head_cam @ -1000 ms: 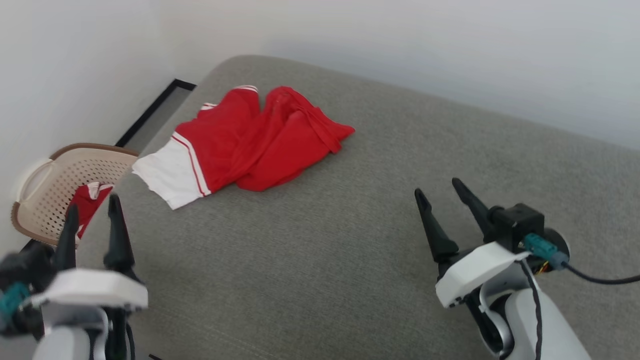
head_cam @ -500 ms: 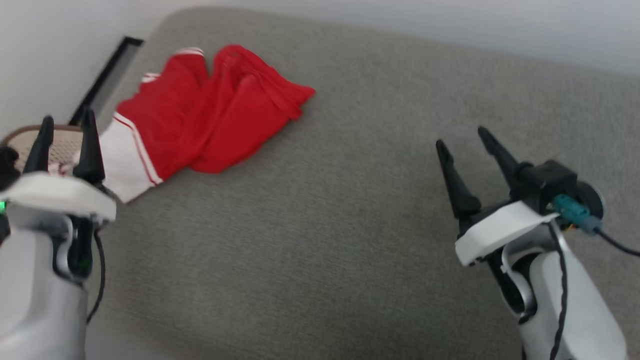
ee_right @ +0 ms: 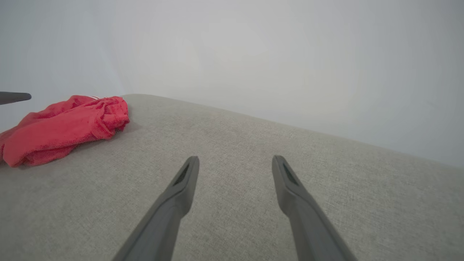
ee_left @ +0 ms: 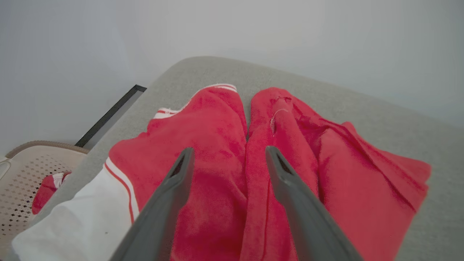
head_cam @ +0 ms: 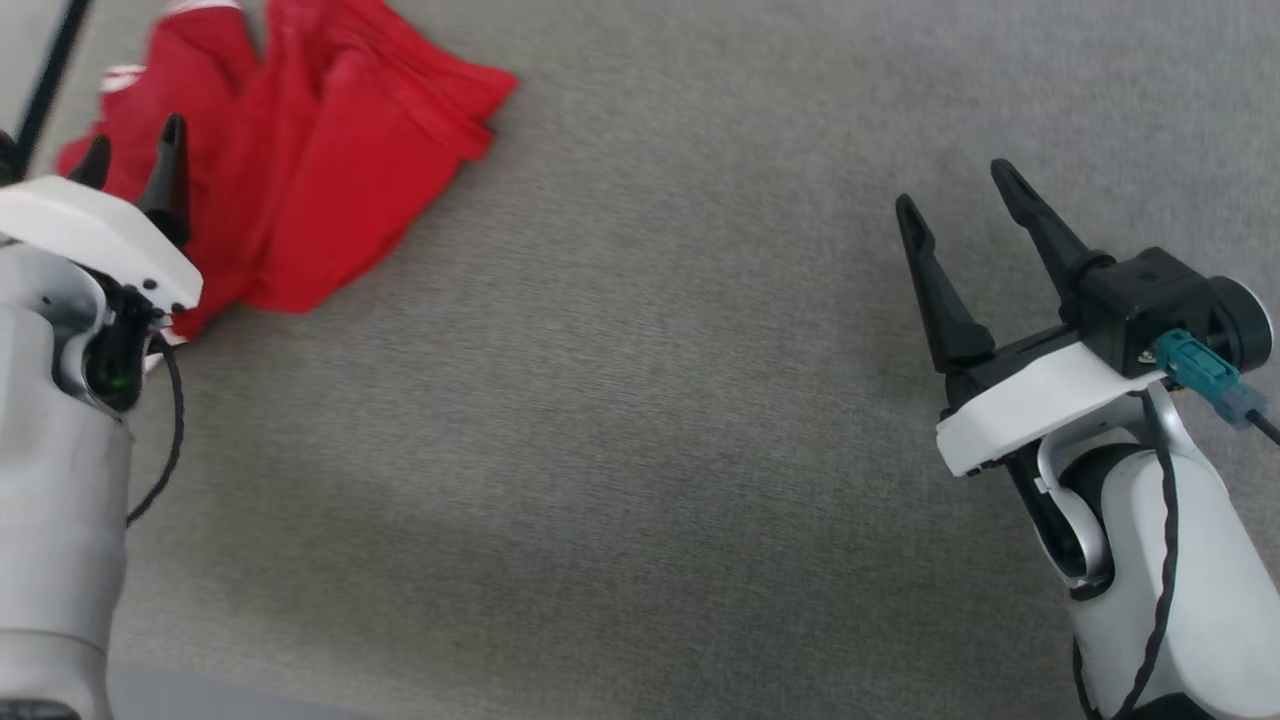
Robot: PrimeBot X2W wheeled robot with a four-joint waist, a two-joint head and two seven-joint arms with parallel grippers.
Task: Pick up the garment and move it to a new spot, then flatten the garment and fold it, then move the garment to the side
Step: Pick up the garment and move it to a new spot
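Note:
The garment [head_cam: 330,130], a crumpled red shirt with a white sleeve [ee_left: 79,221] and red-white trim, lies at the far left of the grey padded surface [head_cam: 650,420]. My left gripper [head_cam: 135,140] hangs open over the garment's left part. In the left wrist view the left gripper [ee_left: 229,150] has red cloth [ee_left: 217,119] showing between and beyond its fingers. Whether it touches the cloth I cannot tell. My right gripper [head_cam: 955,190] stands open over bare surface, far to the right of the garment. From the right gripper [ee_right: 235,159], the garment [ee_right: 65,127] lies off to the left.
A beige perforated basket [ee_left: 25,163] with a small red-and-white cloth [ee_left: 45,188] inside stands beyond the surface's left edge. A pale wall [ee_right: 253,54] runs behind the surface. A dark strip [ee_left: 108,116] lies on the floor by the far left corner.
The head camera has tilted down, shifting the whole picture. My left gripper has moved forward from beside the basket to over the garment. Both grippers stay open.

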